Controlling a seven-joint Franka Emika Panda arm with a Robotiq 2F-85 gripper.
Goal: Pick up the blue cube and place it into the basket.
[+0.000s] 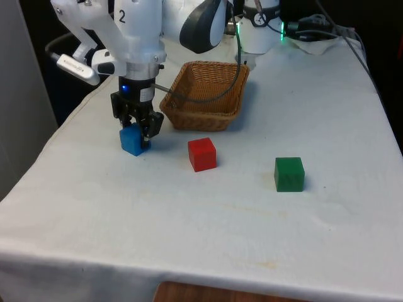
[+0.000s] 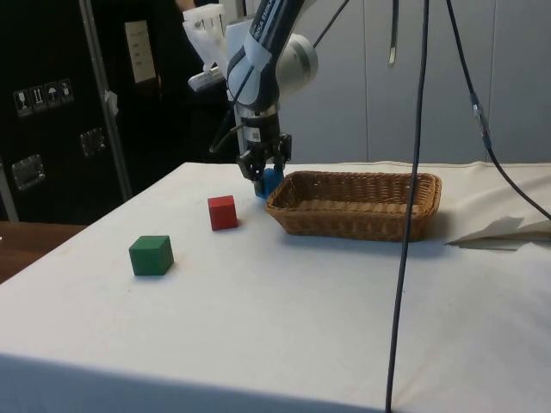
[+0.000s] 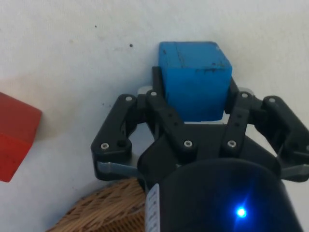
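Green wooden cube (image 1: 289,174) nearest, untouched. Black two-finger gripper (image 1: 136,128) pinching small blue wooden cube (image 1: 133,139) on opposite flat faces. Likely light, rigid, non-fragile.

Blue cube (image 1: 132,141) upright on cloth, just beside wicker basket (image 1: 208,94)

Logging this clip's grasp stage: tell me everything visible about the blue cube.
The blue cube is a solid block, seemingly painted wood, with small dark scuffs on its top face in the wrist view. It sits upright on the white cloth, at the front view's left of the red cube and just short of the wicker basket. The hand is lowered over it, a finger against each side.
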